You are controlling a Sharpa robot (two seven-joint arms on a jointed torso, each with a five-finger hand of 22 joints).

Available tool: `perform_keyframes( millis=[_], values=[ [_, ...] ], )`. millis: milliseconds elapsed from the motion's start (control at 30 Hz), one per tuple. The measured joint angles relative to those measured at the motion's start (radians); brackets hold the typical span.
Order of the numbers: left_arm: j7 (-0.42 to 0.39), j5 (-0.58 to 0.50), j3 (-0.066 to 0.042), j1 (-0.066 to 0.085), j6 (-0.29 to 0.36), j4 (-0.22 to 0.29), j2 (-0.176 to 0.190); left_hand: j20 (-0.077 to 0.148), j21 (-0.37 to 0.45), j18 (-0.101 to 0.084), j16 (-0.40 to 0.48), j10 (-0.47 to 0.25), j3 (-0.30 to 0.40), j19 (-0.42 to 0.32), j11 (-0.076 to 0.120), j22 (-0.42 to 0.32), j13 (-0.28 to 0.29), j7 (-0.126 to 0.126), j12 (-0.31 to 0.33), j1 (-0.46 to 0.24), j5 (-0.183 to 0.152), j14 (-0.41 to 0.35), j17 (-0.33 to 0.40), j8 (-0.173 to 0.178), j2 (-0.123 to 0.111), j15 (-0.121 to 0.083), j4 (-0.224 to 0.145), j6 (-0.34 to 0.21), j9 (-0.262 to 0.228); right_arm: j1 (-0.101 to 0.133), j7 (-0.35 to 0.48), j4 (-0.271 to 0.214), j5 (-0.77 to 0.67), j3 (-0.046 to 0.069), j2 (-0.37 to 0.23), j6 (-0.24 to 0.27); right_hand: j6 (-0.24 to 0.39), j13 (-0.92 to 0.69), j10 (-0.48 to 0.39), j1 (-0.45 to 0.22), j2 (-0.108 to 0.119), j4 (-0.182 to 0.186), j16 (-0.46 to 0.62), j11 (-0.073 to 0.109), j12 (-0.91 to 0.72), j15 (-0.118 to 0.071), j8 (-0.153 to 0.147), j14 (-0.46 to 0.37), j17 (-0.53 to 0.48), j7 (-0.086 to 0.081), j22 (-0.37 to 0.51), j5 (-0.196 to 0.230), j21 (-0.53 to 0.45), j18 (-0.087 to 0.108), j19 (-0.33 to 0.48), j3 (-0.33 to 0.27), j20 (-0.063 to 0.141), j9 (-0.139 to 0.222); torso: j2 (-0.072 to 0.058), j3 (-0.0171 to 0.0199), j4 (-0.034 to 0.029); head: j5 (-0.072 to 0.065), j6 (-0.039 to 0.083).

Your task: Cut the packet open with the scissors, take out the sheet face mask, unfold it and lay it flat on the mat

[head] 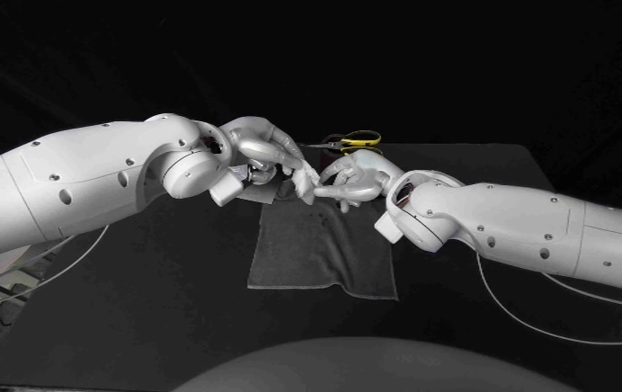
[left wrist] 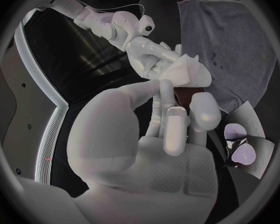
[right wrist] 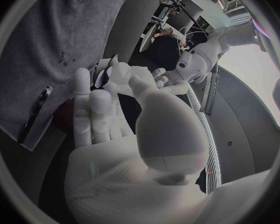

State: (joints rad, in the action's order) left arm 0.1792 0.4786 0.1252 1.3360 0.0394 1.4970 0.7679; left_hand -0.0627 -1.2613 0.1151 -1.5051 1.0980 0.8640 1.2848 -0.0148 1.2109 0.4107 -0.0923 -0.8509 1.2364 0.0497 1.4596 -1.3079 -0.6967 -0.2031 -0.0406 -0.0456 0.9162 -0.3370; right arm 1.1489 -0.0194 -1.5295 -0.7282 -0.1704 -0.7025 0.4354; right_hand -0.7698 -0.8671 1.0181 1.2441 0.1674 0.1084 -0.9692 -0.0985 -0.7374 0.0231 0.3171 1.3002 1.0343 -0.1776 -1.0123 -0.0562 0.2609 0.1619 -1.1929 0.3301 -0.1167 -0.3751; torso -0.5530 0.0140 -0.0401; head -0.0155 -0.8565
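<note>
The folded white sheet mask (left wrist: 189, 71) hangs between my two hands above the far end of the grey mat (head: 324, 253). My right hand (head: 352, 176) pinches it from the right side, and my left hand (head: 269, 151) has fingertips (left wrist: 167, 87) and thumb at its left edge. The cut packet (left wrist: 242, 145), pale with a purple print, lies below my left wrist beside the mat, and it also appears as the packet (head: 246, 179) in the head view. Yellow-handled scissors (head: 350, 140) lie on the table just beyond the mat.
The mat (left wrist: 236, 40) has a few small dark spots near its far end. Black table (head: 155, 302) surrounds it on all sides. My two forearms close in over the mat's far end from left and right.
</note>
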Motion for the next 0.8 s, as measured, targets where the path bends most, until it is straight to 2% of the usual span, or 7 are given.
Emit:
perform_keyframes(
  millis=[167,333,467,600,800],
  values=[
    [0.000,-0.005,0.000,0.000,0.000,0.002,0.002,0.000,-0.004,0.000,0.000,0.000,0.004,0.000,0.000,0.000,0.000,0.001,0.000,-0.001,0.000,0.000,0.000,-0.003,-0.001,0.000,-0.004,-0.001,0.000,-0.005,-0.001,0.004,0.001,0.000,0.004,0.000,-0.020,0.010,0.000,0.014,-0.014,0.003,-0.020,0.000,-0.009,-0.004,0.009,0.012,0.011,0.005,0.003,0.000,0.000,0.000,-0.008,-0.005,0.000,0.000,0.000,0.0000,0.0005,-0.003,0.000],
    [-0.001,-0.014,0.000,0.000,-0.001,0.006,0.006,0.000,-0.004,0.000,0.000,0.000,0.004,0.000,0.000,0.000,0.000,-0.001,0.000,-0.001,0.000,0.000,0.000,-0.004,-0.001,0.000,-0.004,0.001,0.000,-0.011,-0.004,0.010,0.000,0.000,0.009,0.003,-0.070,0.036,0.024,0.044,-0.044,0.007,-0.063,0.020,-0.017,-0.016,0.031,0.050,0.038,0.020,0.005,0.000,0.000,0.013,-0.032,-0.007,0.014,0.004,0.000,0.0003,0.0001,-0.003,0.000],
    [-0.001,-0.022,0.000,0.000,-0.003,0.009,0.007,0.000,-0.004,0.000,0.000,0.000,0.004,0.000,0.000,0.000,0.000,-0.001,0.000,-0.001,0.000,0.000,0.000,-0.004,-0.001,0.000,-0.004,0.001,0.000,-0.013,-0.004,0.015,0.000,0.000,0.012,0.014,-0.144,0.053,0.059,0.077,-0.097,0.010,-0.136,0.049,-0.027,-0.036,0.062,0.105,0.101,0.047,0.005,0.004,0.012,0.015,-0.060,0.033,0.031,0.005,0.000,0.0003,-0.0002,-0.002,0.000],
    [-0.002,-0.030,0.000,0.000,-0.004,0.012,0.009,0.000,-0.004,0.000,0.000,0.000,0.004,0.000,0.000,0.000,0.000,-0.001,0.000,-0.001,0.000,0.000,0.000,-0.004,-0.001,0.000,-0.004,0.001,0.000,-0.015,-0.002,0.019,0.000,0.000,0.014,0.025,-0.168,0.026,0.103,0.083,-0.107,0.008,-0.173,0.059,-0.068,-0.047,0.073,0.129,0.135,0.064,0.001,0.004,0.018,0.015,-0.070,0.046,0.041,0.005,0.000,0.0002,-0.0002,-0.002,-0.001],
    [-0.002,-0.039,0.000,0.000,-0.005,0.015,0.010,0.000,-0.004,0.000,0.000,0.000,0.004,0.000,0.000,0.000,0.000,-0.001,0.000,0.001,0.000,0.000,0.000,-0.004,0.000,0.000,-0.004,0.001,0.000,-0.016,0.003,0.022,0.000,0.000,0.019,0.039,-0.183,-0.001,0.140,0.081,-0.116,0.004,-0.198,0.068,-0.100,-0.054,0.081,0.145,0.160,0.073,-0.003,0.004,0.024,0.015,-0.076,0.058,0.048,0.006,0.000,0.0000,-0.0004,-0.001,-0.001]
  ],
)
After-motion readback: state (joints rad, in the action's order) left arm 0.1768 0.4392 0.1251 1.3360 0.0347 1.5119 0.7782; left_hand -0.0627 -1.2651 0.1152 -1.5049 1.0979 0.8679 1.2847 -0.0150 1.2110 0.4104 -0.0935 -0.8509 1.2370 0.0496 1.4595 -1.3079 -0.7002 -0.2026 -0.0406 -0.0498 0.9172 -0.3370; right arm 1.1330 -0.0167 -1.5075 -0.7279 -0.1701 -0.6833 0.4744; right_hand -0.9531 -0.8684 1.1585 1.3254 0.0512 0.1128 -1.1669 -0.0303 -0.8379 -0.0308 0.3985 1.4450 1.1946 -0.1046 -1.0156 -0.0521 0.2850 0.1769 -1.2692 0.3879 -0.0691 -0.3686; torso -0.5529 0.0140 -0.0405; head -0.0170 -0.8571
